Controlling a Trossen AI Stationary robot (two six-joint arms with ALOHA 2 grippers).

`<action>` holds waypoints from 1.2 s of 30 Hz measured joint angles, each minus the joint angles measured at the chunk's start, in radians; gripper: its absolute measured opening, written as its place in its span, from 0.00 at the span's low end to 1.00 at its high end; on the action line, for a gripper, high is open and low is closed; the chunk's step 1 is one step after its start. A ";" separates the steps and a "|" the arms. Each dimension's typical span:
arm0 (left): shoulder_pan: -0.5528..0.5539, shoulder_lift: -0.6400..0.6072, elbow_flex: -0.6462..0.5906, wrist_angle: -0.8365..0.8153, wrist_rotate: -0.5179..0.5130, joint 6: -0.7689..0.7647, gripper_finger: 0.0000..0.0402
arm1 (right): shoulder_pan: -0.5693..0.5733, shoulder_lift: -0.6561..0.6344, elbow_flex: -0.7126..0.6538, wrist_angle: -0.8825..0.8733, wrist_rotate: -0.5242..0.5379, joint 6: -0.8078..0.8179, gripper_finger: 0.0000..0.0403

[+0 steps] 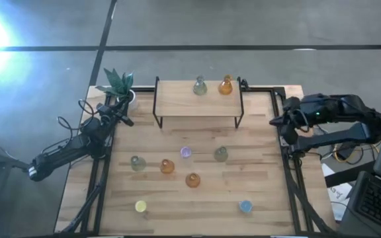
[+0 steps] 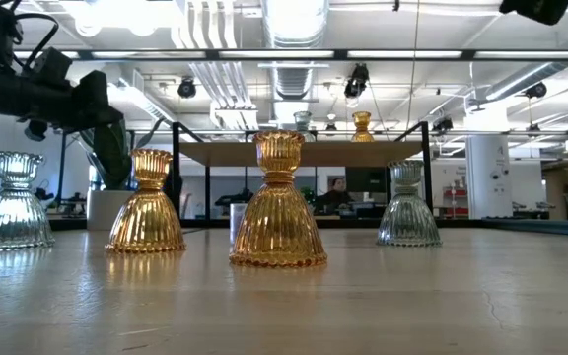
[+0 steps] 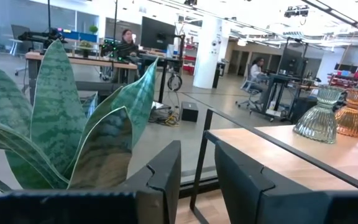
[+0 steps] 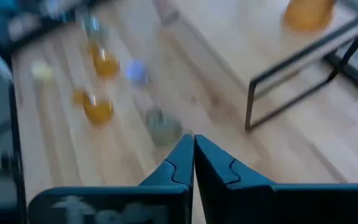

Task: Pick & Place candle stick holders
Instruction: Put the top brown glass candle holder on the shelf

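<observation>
A pale wooden desk fills the middle of the room. Toward its far edge stands a small raised shelf with a wooden top on thin black legs. Just left of that shelf, at the desk's far left corner, a potted plant with striped green leaves sits in a white pot. Beyond the desk lies grey floor, and farther off people sit at workstations with monitors.
</observation>
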 joint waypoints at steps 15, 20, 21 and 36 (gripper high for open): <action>0.000 0.003 0.001 0.055 0.006 -0.180 0.26 | -0.001 -0.239 -0.112 0.224 0.174 0.002 0.02; -0.001 0.000 0.014 0.087 0.169 -0.328 0.26 | -0.001 -0.250 -0.126 0.237 0.176 -0.059 0.02; -0.001 0.000 0.016 0.103 0.206 -0.332 0.26 | -0.001 -0.250 -0.133 0.245 0.176 -0.104 0.02; -0.001 0.124 0.373 -0.269 0.822 -0.056 0.26 | -0.001 -0.252 -0.170 0.329 0.174 -0.329 0.02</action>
